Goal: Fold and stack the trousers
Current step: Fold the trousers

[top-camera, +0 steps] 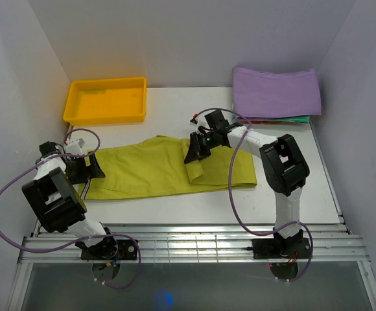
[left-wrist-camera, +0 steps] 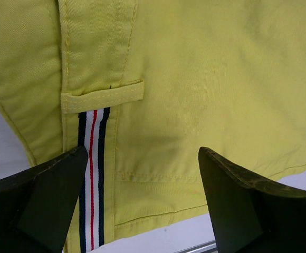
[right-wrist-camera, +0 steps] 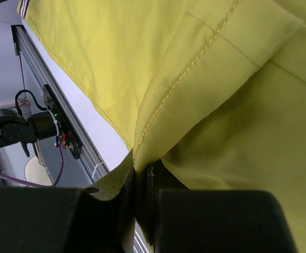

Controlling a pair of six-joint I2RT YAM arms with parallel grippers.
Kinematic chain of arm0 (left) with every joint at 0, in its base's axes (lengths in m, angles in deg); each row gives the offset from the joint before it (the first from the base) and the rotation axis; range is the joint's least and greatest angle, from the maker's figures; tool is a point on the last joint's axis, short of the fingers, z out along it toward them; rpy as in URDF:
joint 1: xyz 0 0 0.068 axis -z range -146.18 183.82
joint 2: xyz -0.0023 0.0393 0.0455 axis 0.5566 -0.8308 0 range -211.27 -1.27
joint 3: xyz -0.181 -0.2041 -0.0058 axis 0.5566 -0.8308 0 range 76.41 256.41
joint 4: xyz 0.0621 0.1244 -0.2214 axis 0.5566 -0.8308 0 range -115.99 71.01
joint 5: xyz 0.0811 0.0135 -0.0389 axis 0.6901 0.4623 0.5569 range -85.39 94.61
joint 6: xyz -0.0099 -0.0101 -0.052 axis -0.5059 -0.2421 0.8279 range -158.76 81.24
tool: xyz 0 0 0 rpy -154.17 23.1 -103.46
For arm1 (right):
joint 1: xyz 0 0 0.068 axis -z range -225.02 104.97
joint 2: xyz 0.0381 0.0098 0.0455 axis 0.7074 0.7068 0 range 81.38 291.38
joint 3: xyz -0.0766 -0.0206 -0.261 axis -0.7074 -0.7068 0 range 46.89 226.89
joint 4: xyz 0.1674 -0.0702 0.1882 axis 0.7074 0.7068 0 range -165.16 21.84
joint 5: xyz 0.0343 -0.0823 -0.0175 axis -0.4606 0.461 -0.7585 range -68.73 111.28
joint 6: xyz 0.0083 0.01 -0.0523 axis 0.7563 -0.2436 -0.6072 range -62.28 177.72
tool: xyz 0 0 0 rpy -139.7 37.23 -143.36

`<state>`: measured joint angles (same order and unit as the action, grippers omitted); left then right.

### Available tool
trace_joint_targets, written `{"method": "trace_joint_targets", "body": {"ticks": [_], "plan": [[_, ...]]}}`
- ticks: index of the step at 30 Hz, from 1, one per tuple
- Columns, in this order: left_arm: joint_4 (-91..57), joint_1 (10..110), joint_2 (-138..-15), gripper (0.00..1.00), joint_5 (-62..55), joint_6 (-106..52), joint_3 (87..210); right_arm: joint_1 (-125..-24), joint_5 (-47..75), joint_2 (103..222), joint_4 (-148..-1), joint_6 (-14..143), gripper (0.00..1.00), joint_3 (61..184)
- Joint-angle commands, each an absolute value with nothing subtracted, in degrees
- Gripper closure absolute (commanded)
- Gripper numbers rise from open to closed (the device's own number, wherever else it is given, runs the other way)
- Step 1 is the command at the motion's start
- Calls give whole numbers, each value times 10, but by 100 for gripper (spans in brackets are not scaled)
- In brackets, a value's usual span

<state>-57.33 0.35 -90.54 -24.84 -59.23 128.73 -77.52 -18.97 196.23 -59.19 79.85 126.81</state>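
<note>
Beyond the trousers [top-camera: 149, 172] lie a yellow tray [top-camera: 107, 101] and purple cloth [top-camera: 275, 91]

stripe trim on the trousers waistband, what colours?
Trim is white with navy and red stripes; left wrist view shows it best.

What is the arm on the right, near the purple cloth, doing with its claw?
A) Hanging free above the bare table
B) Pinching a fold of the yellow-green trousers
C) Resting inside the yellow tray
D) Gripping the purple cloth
B: in the right wrist view, the right gripper has its fingers closed on a bunched fold of the trousers, away from the tray and the purple cloth.
</note>
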Motion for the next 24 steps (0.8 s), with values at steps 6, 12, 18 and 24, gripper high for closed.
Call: {"method": "trace_joint_targets", "body": {"ticks": [6,12,18,24], "plan": [[-559,4,-912,2,-238,-596,1278,-791,-192,1951,-629,844,92,1264],[-555,4,-919,2,-234,-590,1277,-809,-174,1967,-621,868,92,1274],[-560,4,-911,2,-245,-593,1280,-814,-192,2001,-624,877,52,1290],[-594,4,-906,2,-288,-588,1307,-795,-208,1957,-600,816,26,1324]]}}
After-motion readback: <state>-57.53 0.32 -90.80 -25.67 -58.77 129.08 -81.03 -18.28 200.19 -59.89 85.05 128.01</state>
